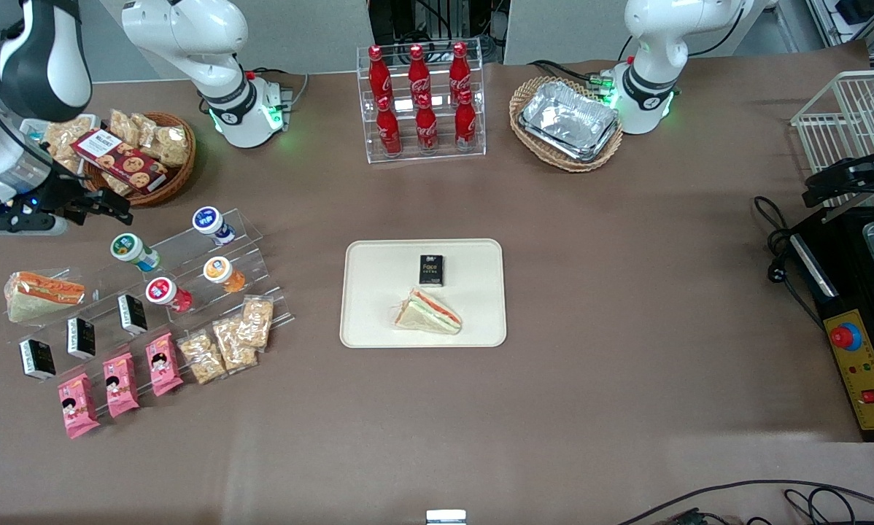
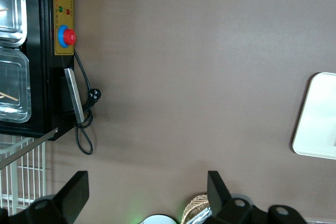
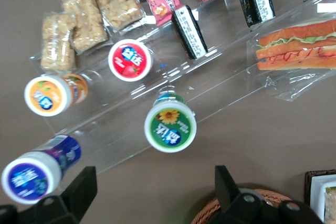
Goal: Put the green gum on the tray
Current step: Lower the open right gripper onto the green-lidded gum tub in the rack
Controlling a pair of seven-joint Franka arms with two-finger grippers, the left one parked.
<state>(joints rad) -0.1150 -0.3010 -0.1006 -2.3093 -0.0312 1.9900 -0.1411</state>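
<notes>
The pincer [image 1: 105,208] hangs open and empty above the bench [image 1: 627,306], close to the green gum [image 1: 134,251], which stands on the clear stepped rack [image 1: 262,251], well apart from the tray [image 1: 379,292] toward the working arm's end.

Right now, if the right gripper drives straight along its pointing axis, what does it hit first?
Probably the green gum: it sits just ahead of the open gripper, slightly off centre. How high the gripper is above it is unclear.

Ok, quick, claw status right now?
Claw: open, holding nothing, above the green gum on the clear stepped rack.
</notes>
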